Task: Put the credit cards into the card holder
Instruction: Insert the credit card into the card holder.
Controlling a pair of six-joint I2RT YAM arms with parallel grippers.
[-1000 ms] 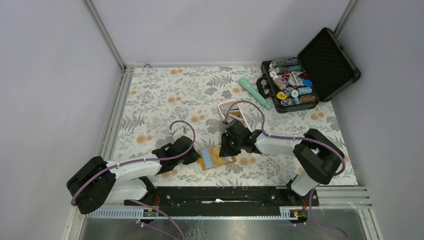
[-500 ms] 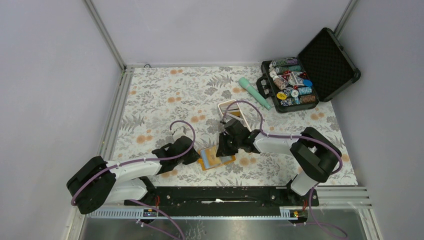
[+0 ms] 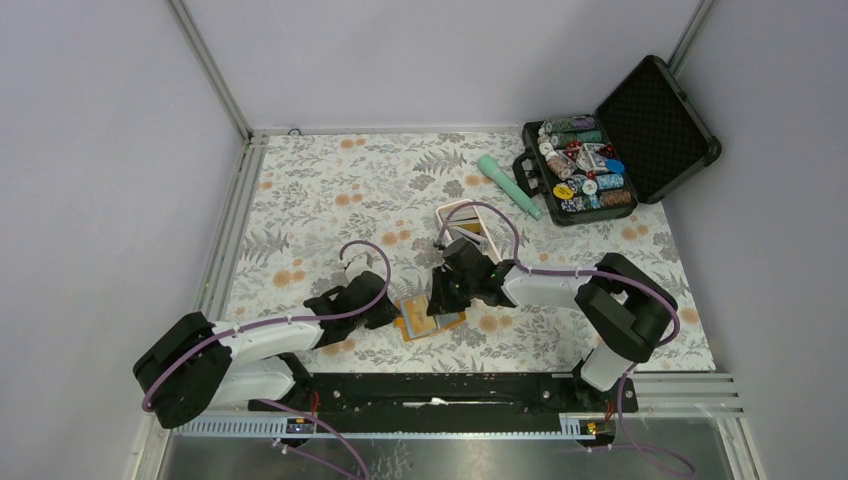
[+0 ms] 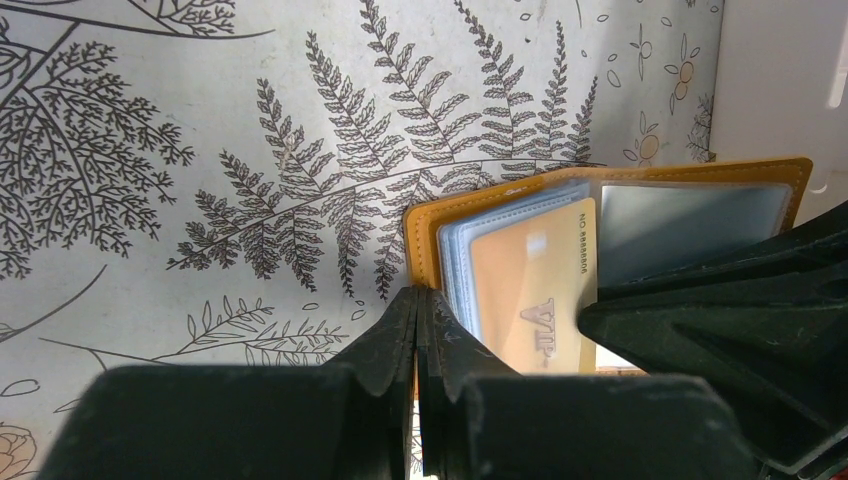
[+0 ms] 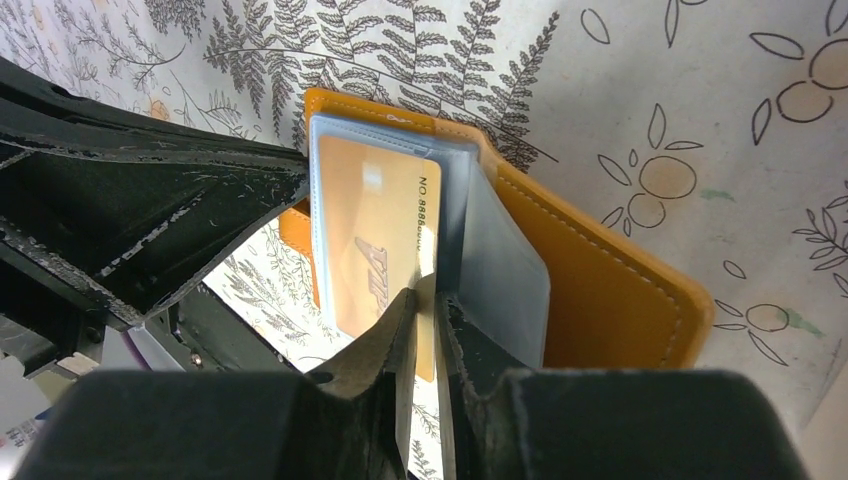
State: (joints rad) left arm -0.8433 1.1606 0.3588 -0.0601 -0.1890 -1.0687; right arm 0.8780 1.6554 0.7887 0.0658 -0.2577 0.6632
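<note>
**Tan card meets orange holder as two grippers share the job**

Between the two grippers on the floral-print surface (image 3: 330, 190), the orange card holder (image 5: 600, 290) lies open with its pale blue clear pockets fanned out. The left gripper (image 4: 417, 300), fingers pressed together, pinches the edge of the cover and pins the holder down. The right gripper (image 5: 425, 295), jaws almost together, appears clamped on the lower corner of a tan credit card (image 5: 372, 235) marked VIP. That card lies against the pockets. Whether a pocket leaf is caught in the same pinch cannot be told, nor how deep the card sits.

The step in hand looks to be seating this card. Done well, the card would travel flat and square to the pocket mouth, pushed along its own plane and not levered. The left hold should be firm enough that the holder does not skid or fold shut. Release is best left until the card's edge is past the pocket lip, with the neighbouring leaf kept clear. A white tray (image 3: 462, 222) farther back seems to hold more cards.
</note>
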